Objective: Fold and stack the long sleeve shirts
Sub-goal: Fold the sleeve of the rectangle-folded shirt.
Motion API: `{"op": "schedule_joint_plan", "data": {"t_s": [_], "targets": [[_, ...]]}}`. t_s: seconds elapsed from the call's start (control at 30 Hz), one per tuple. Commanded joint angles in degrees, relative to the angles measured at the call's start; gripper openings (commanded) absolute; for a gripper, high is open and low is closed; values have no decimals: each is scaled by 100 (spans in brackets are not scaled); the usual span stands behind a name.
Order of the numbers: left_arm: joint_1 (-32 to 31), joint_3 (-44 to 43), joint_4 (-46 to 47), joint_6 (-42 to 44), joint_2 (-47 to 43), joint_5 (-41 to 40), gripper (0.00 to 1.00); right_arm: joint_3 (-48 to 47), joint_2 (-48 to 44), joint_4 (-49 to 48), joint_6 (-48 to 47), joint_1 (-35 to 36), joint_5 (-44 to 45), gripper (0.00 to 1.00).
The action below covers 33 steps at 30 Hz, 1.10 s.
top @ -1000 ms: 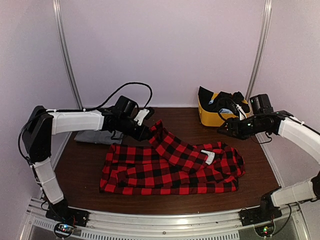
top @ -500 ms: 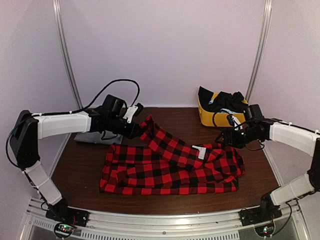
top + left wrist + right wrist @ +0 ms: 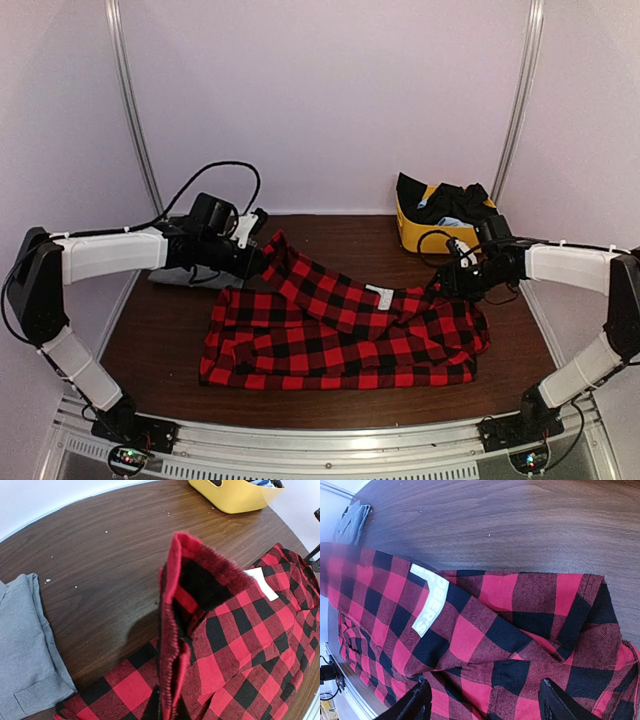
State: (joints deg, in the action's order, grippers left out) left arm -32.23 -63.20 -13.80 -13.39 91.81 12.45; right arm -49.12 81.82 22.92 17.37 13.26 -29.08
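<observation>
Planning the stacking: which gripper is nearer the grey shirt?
Left. The left gripper is beside the grey shirt, gripping the flannel; the right gripper is across the table, over the flannel's other end.

Right hand [image 3: 485, 707] spread open, fingertips [image 3: 420, 705] apart over rumpled red-and-black flannel shirt [image 3: 485, 630], white label [image 3: 427, 600] up; grey shirt [image 3: 351, 522] far left on bench [image 3: 520, 525].
</observation>
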Motion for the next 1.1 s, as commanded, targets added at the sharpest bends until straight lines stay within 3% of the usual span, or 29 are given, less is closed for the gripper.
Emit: {"op": "schedule_joint_plan", "data": {"t_s": [0.0, 0.53, 0.87, 1.07], "targets": [[50, 156, 127, 77, -206, -199, 0, -86, 159, -211, -106, 54, 147, 74], [50, 608, 337, -118, -251, -193, 0, -352, 667, -446, -94, 196, 243, 72], [50, 679, 595, -252, -103, 87, 0, -367, 557, -834, 11, 1209, 32, 67], [50, 821, 597, -541, -122, 194, 0, -515, 1101, -1039, 39, 1784, 19, 64]]}}
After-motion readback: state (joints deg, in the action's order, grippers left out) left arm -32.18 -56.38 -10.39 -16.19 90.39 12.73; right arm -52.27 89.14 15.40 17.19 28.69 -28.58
